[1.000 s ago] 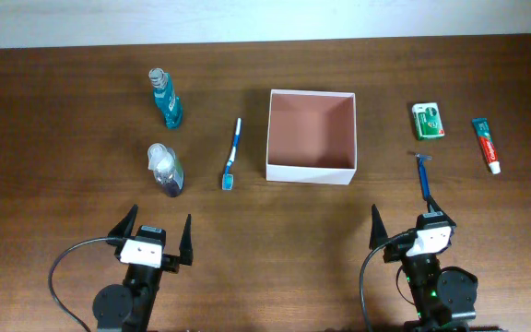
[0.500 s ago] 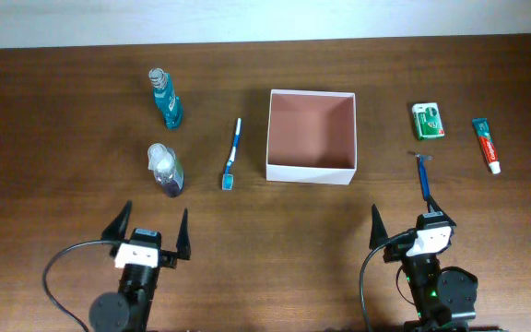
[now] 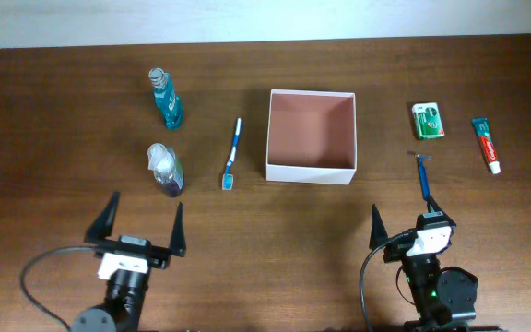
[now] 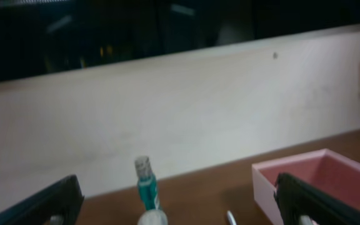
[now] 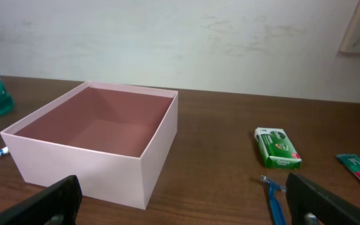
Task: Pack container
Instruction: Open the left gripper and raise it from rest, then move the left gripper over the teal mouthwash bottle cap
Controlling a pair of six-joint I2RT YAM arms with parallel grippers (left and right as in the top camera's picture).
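The container (image 3: 310,170), a square white box with a pinkish-brown inside, stands empty at the table's middle; it also shows in the right wrist view (image 5: 105,165) and the left wrist view (image 4: 264,187). Left of it lie a blue toothbrush (image 3: 232,153), a teal bottle (image 3: 166,100) and a clear bottle (image 3: 165,170). Right of it lie a green packet (image 3: 428,121), a toothpaste tube (image 3: 487,144) and a blue razor (image 3: 424,176). My left gripper (image 3: 140,226) is open and empty near the front left. My right gripper (image 3: 404,226) is open and empty near the front right, just in front of the razor.
A pale wall (image 5: 186,37) runs behind the table's far edge. Black cables loop from both arm bases at the front edge (image 3: 35,277).
My left gripper has lifted and tilted up, its fingers shifted left. The right arm and all objects have not moved.
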